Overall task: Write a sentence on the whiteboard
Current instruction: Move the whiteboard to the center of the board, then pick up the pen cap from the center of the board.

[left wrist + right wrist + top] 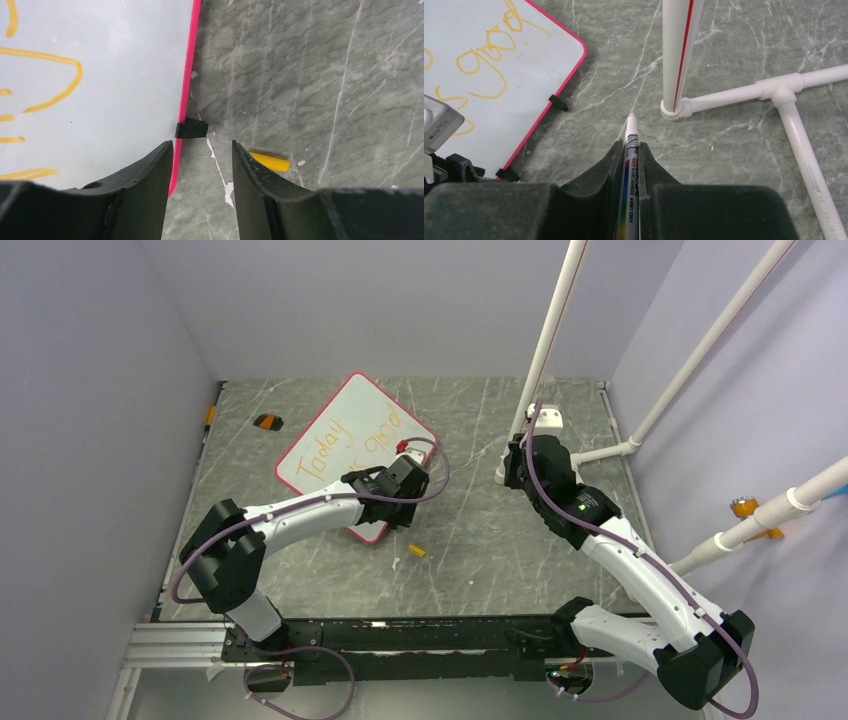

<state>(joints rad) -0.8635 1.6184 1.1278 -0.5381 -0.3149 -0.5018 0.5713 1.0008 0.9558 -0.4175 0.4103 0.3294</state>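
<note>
The whiteboard point(330, 430) lies tilted on the grey table, with a red-pink frame and black clips point(191, 129) on its right edge. The sentence point(345, 445) is in orange-yellow, reading "Today" and "good"; "good" shows in the right wrist view point(489, 55). My left gripper point(390, 510) hovers over the board's near right edge, open and empty point(201, 146), with the frame point(187, 85) below its fingers. My right gripper point(508, 472) is off the board to the right, shut on the white marker pen point(631, 135), tip forward above bare table.
A yellow marker cap point(417, 551) lies on the table near the board's near corner, also in the left wrist view point(271, 161). A small orange-and-black object point(267, 421) lies left of the board. White pipes point(676, 55) stand beside my right gripper. Walls enclose the table.
</note>
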